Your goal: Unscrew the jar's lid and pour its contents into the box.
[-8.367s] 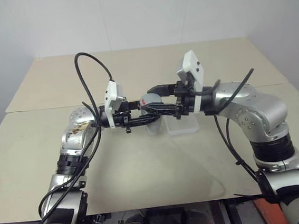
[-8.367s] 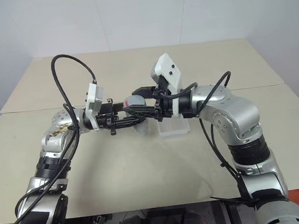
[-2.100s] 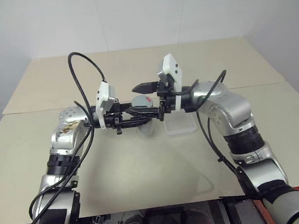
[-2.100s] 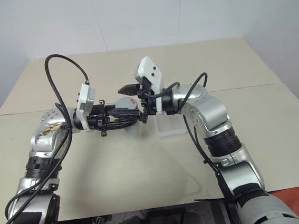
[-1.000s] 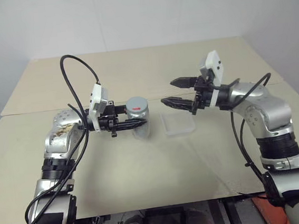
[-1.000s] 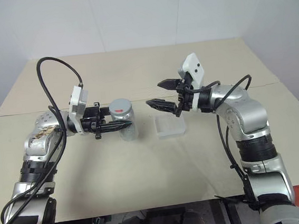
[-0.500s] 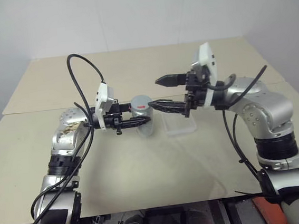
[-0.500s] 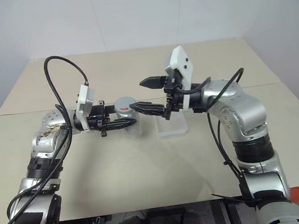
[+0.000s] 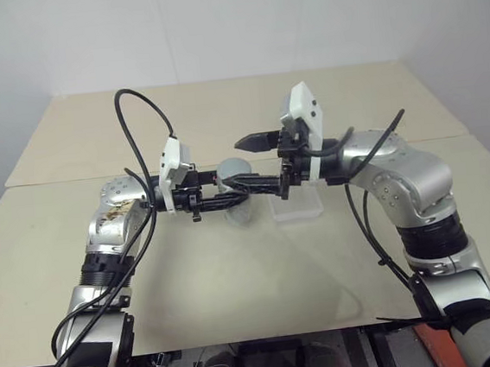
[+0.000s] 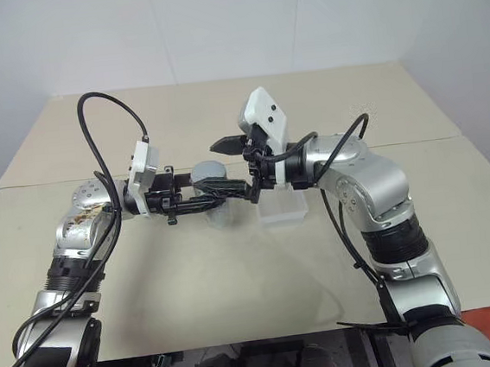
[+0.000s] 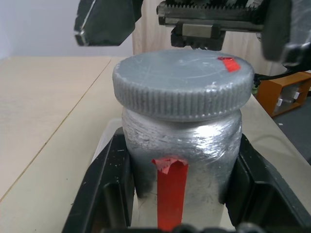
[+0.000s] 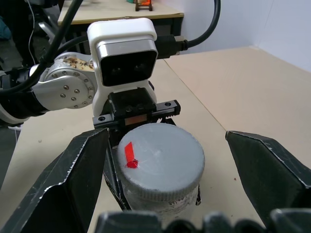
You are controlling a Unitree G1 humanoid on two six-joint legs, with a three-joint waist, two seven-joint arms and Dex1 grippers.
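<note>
While the left gripper (image 9: pixel 229 200) is clamping the jar (image 11: pixel 181 150) by its silvery body just above the table (image 9: pixel 237 280), the right gripper (image 9: pixel 247 161) is hanging over the lid (image 12: pixel 159 163) with its fingers spread wide, one either side of the cap's ribbed edge, not touching it. Just beside the jar, the clear box (image 9: pixel 298 207) is sitting with bare tabletop stretching around it.

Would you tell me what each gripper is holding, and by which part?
The left gripper clamps the jar by its body, below the lid. The right gripper holds nothing.
</note>
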